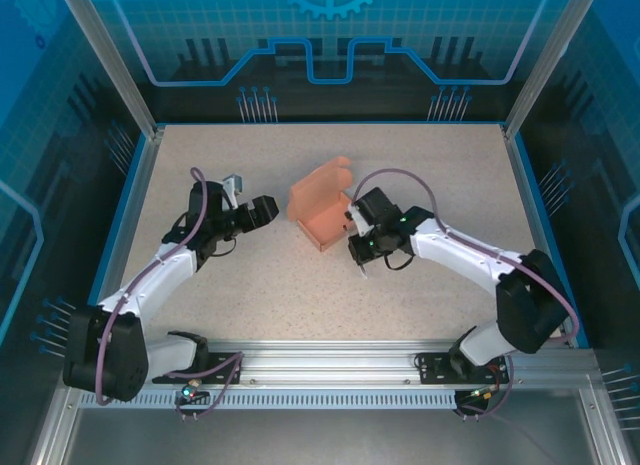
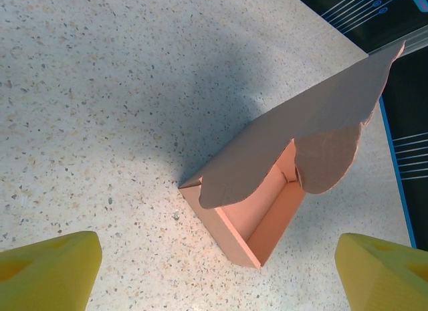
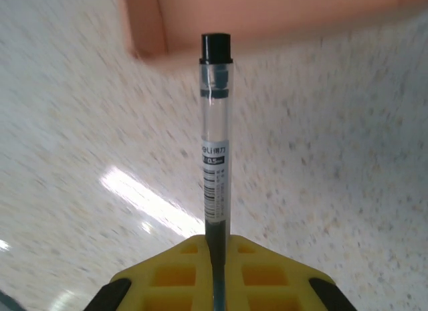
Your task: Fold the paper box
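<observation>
The salmon-pink paper box [image 1: 318, 213] stands mid-table as a small open tray with its scalloped lid flap raised. In the left wrist view the paper box [image 2: 267, 211] shows its empty inside under the raised flap. My left gripper [image 1: 268, 209] sits just left of it, open, its yellow fingers [image 2: 47, 271] wide apart and holding nothing. My right gripper [image 1: 354, 225] is close against the box's right side. It is shut [image 3: 217, 251] on a clear pen with a black cap [image 3: 216, 124], whose tip points at the box's lower wall [image 3: 267, 17].
The speckled tabletop [image 1: 200, 165] is bounded by a blue rim and aluminium frame posts [image 1: 120, 75]. A rail [image 1: 330, 365] with both arm bases runs along the near edge.
</observation>
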Available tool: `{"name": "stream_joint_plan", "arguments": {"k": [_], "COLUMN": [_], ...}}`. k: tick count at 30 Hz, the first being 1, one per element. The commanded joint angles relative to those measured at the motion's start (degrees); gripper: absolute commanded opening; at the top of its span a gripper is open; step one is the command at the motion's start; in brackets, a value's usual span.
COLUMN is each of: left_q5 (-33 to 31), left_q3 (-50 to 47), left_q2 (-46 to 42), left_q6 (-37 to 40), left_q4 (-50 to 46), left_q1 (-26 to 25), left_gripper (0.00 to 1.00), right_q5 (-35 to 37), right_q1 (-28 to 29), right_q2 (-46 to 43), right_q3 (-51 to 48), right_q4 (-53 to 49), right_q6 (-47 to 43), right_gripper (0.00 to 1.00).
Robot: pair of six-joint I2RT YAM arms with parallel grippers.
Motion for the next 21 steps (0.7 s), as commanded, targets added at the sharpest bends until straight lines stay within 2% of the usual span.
{"name": "stream_joint_plan", "arguments": {"k": [1,11,21], "left_q5": [-1.8,-3.6,-4.0], "left_q3": [-0.7,-1.7,-1.6], "left_q2": [-1.9,-5.0,-7.4], "left_q6": [0.6,2.2,2.6], "left_q4": [0.2,-0.3,-0.8], "left_q1": [0.3,0.3,0.2], "left_gripper": [0.91,0.91,0.91], "right_q5": [-4.4,-0.6,2.4], "right_q1": [-1.1,-1.0,-1.6], "right_q2": [-1.6,6.0,16.9], "right_q3": [-1.0,0.7,6.7], "right_q4": [11.2,28.2,30.2], "right_q6": [9.5,29.1,37.0], "right_gripper": [0.08,0.09,0.1]}}
